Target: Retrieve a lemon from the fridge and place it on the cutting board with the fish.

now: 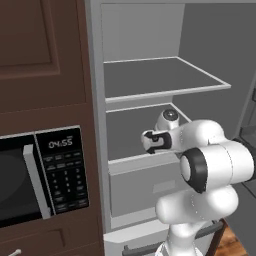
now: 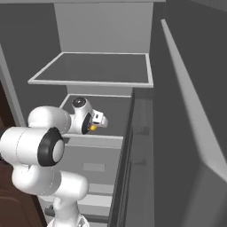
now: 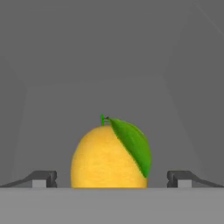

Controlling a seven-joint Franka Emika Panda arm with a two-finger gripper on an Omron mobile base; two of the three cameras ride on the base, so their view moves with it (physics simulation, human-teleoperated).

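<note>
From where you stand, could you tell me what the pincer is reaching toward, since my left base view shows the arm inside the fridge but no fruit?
Observer: The hand view shows the lemon centred between the open fingertips.
Operator: Thank you; has the pincer closed on it?
Observer: No, the pincer stands open, with a gap on each side of the fruit.
Operator: Anything distinctive about the fruit?
Observer: A green leaf lies over its upper right side.

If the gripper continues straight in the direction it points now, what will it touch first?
Most likely the round yellow lemon with a green leaf: it sits centred between the open gripper's dark fingertips, on a grey shelf of the light-grey fridge. How far ahead is unclear.
</note>
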